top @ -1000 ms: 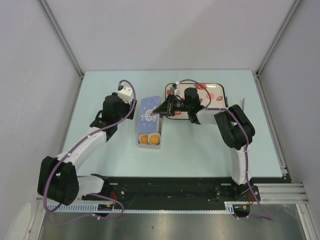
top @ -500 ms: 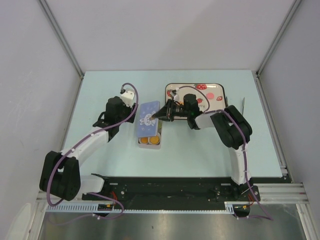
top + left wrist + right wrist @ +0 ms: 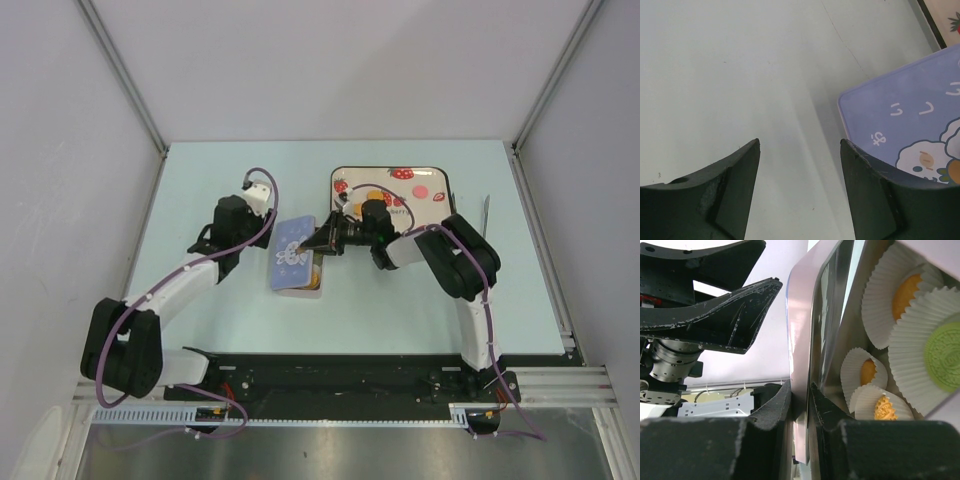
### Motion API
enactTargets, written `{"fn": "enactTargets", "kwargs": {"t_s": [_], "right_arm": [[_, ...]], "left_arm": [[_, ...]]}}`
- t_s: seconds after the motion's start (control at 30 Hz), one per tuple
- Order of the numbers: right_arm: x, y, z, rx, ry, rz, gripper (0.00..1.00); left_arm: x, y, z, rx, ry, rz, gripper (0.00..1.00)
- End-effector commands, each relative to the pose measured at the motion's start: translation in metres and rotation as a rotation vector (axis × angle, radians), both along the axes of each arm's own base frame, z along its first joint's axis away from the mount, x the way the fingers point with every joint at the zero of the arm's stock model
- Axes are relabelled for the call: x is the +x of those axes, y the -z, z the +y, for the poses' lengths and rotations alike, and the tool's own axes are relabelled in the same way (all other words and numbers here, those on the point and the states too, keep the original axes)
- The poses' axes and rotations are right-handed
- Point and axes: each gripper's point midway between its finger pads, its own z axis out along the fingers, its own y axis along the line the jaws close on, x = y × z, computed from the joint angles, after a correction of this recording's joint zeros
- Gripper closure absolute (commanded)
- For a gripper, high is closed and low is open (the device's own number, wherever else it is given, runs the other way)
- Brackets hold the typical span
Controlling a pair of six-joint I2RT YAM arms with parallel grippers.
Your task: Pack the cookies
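Observation:
Seen from above, the blue lid (image 3: pixel 293 254) with a white cartoon print covers almost all of the metal tin (image 3: pixel 301 292). My right gripper (image 3: pixel 318 243) is shut on the lid's right edge. In the right wrist view the fingers (image 3: pixel 775 410) pinch the lid's rim (image 3: pixel 800 330), and below it the cookies (image 3: pixel 905 292) lie inside the tin (image 3: pixel 839 315) in white paper cups, orange ones and a green one (image 3: pixel 942 353). My left gripper (image 3: pixel 262 232) stands open just left of the lid, nothing between its fingers (image 3: pixel 735 180); the lid's corner (image 3: pixel 900 105) lies beside its right finger.
A tray (image 3: pixel 432 176) printed with strawberries and dots sits at the back right, behind the right wrist. The table's left wall and right rail bound the pale green surface.
The right gripper has drawn the lid nearer and down over the tin, covering the orange cookies that showed at its near end. The left gripper has kept close beside the lid.

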Motion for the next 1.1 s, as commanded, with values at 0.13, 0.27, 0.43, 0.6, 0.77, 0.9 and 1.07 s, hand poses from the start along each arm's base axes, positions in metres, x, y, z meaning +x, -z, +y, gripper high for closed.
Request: {"fn": "enactTargets", "kwargs": {"t_s": [0.13,0.27,0.43,0.6,0.77,0.9,1.07], "right_arm": [[0.005,-0.03,-0.001,0.067,0.017,-0.107,1.0],[0.006,-0.029,-0.004,0.065,0.023,-0.109,1.0],[0.008,-0.029,-0.007,0.059,0.033,-0.111,0.95],[0.01,-0.025,-0.01,0.04,0.038,-0.118,0.91],[0.015,-0.019,-0.014,0.021,0.051,-0.117,0.88],[0.017,-0.016,-0.016,0.008,0.053,-0.125,0.88],[0.018,-0.011,-0.018,-0.007,0.056,-0.122,0.88]], "left_arm": [[-0.004,0.009,0.0,-0.009,0.001,0.031,0.3],[-0.006,0.015,-0.004,-0.018,0.026,0.052,0.29],[-0.007,0.027,-0.013,-0.036,0.063,0.092,0.3],[-0.009,0.035,-0.026,-0.076,0.114,0.127,0.29],[-0.012,0.039,-0.037,-0.115,0.165,0.152,0.3],[-0.019,0.039,-0.051,-0.165,0.23,0.175,0.3],[-0.025,0.038,-0.058,-0.21,0.267,0.198,0.3]]}}
